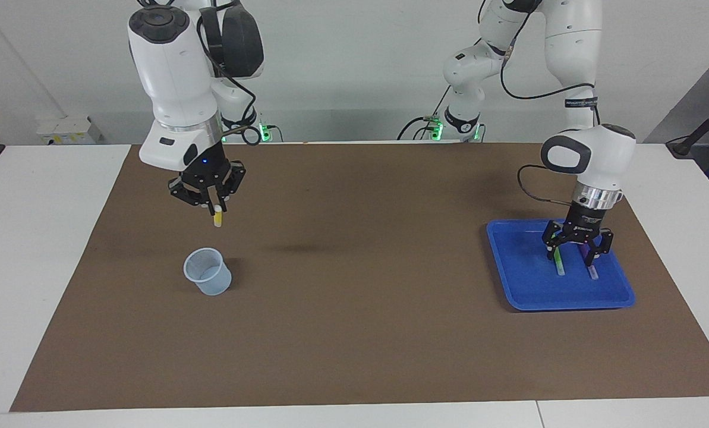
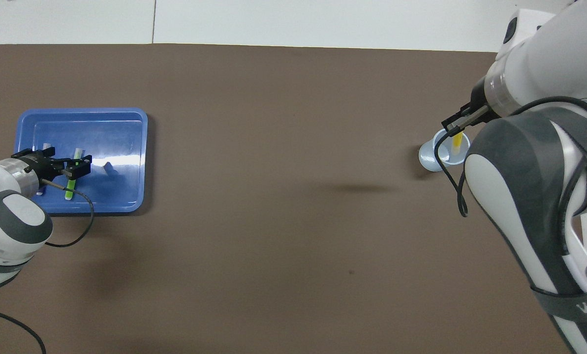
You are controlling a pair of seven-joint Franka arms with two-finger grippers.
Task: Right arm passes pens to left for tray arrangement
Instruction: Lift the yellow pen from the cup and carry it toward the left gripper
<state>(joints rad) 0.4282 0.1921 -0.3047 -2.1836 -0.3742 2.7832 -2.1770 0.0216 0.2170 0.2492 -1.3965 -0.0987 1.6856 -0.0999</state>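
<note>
yellow pen [image 1: 217, 219] upright, whitish end up

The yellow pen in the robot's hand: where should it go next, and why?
Probably toward the left hand, for a handover. The right hand holds the slim yellow marker pen upright above the small translucent cup, while the green pen and purple pen already lie in the shallow blue plastic tray.
</note>
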